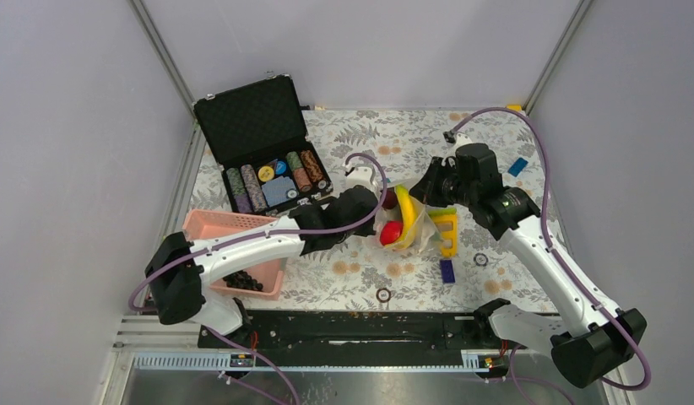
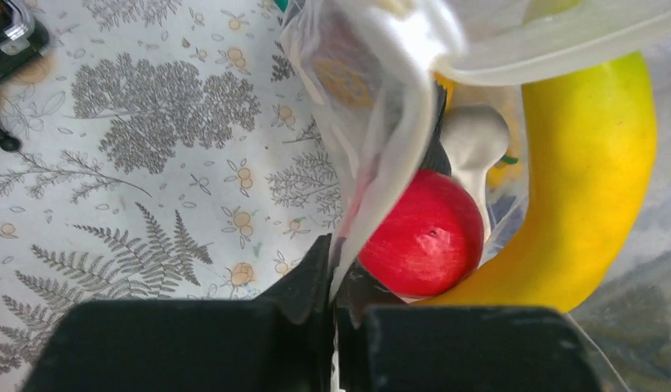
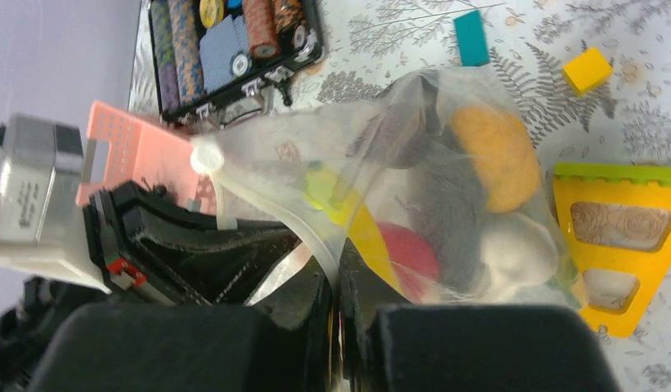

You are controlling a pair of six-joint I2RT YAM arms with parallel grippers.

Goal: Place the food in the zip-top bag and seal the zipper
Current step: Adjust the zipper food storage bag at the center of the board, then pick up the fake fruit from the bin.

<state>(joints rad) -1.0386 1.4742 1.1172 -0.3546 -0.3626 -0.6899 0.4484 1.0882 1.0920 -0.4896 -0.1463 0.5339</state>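
The left claw [image 2: 333, 286] and right claw [image 3: 335, 286] each pinch the zip-top bag [image 3: 316, 139] by its edge; banana [image 2: 593, 188] and red fruit [image 2: 422, 233] inside it.

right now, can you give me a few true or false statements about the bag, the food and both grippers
1. The round red fruit lies outside the clear dotted plastic bag. False: it sits inside, against the yellow banana.
2. The left gripper and the right gripper are both shut on the bag's plastic. True.
3. The black poker chip case is closed. False: its lid stands open and the chips show.
4. The yellow triangular plastic piece lies outside the bag. True.
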